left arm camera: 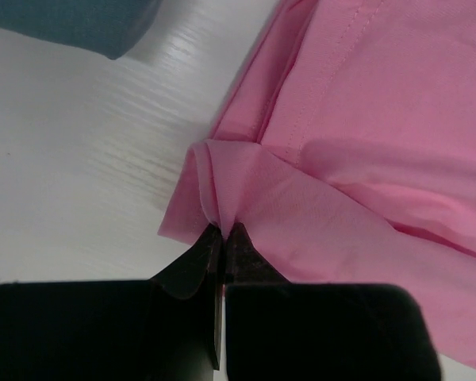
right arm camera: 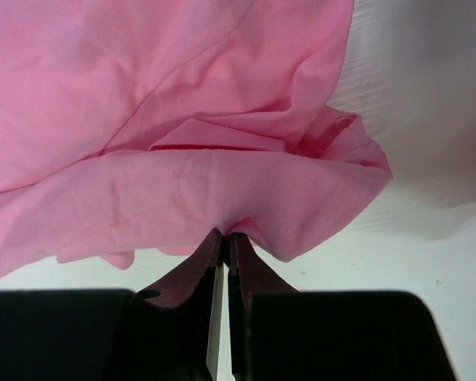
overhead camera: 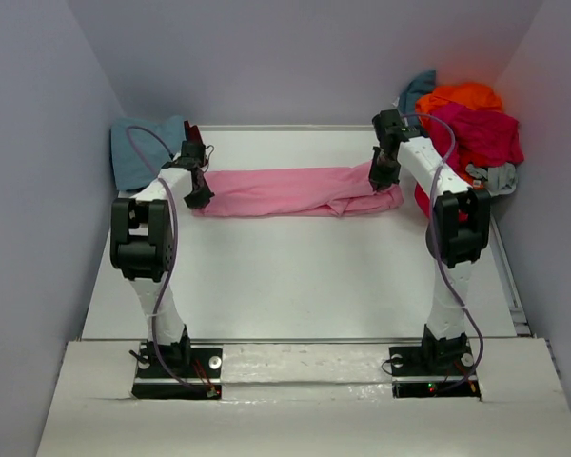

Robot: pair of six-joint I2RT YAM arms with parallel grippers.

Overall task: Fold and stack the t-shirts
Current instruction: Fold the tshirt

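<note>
Pink t-shirt [overhead camera: 295, 190] lies as a long, narrow band across the far half of the white table [overhead camera: 295, 286], stretched between the two arms. At its left end the left gripper [overhead camera: 198, 197] has its fingers pinched together on the cloth. The left wrist view shows a bunched fold of pink rising from between the closed tips. At the crumpled right end the right gripper [overhead camera: 383, 176] is clamped just as tightly on a rolled edge. Stitched seams show on the pink cloth in the left wrist view.

A folded teal-blue t-shirt [overhead camera: 145, 150] sits in the far left corner, partly behind the left arm. Beside it is a dark red scrap [overhead camera: 192, 133], too hidden to identify. In the far right corner lies a heap of an orange t-shirt [overhead camera: 468, 95], a crimson-magenta t-shirt [overhead camera: 481, 133], a teal t-shirt [overhead camera: 417, 90] and a grey t-shirt [overhead camera: 495, 176]. The right arm covers the heap's near side. Both wrist views cut the pink cloth off at their edges.
</note>
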